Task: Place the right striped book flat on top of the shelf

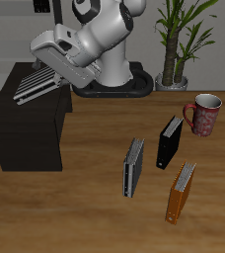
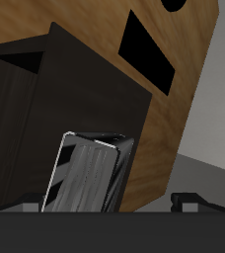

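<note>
My gripper (image 1: 53,71) is open around the right striped book (image 1: 33,86). The book lies on the flat top of the shelf (image 1: 26,133), the low black cabinet near the table's edge. In the wrist view the striped book (image 2: 85,173) lies between the open fingers on the black shelf (image 2: 45,94), with the wooden table beyond.
On the table stand a greyer striped book (image 1: 133,166), a plain black book (image 1: 170,141) and an orange-brown book (image 1: 181,190). A red patterned mug (image 1: 204,114) stands farther back, and a potted plant (image 1: 174,40) beside the robot's base.
</note>
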Controlling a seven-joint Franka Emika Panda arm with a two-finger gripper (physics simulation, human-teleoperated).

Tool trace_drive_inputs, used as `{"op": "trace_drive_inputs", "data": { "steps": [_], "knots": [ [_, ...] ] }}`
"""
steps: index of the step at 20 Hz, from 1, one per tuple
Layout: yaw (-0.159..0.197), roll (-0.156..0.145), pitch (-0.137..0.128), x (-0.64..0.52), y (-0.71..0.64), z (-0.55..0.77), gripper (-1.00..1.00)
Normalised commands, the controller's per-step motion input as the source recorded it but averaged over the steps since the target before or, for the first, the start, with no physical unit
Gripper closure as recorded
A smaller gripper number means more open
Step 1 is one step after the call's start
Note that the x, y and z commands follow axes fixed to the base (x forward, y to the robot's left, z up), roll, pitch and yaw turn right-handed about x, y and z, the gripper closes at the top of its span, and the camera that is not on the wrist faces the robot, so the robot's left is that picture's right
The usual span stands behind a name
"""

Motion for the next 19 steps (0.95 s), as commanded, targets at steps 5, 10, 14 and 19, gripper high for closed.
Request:
{"op": "trace_drive_inputs", "data": {
  "steps": [5, 10, 14, 19],
  "knots": [
    [-0.051, 0.086, -0.012, -0.03, 0.23, 0.1, -1.0],
    [-0.057, 0.187, -0.025, -0.06, 0.49, 0.1, -1.0],
    [0.011, 0.013, 0.007, 0.0, 0.11, 0.0, -1.0],
    [-0.024, 0.021, -0.006, 0.0, 0.01, 0.01, -1.0]
  ]
}}
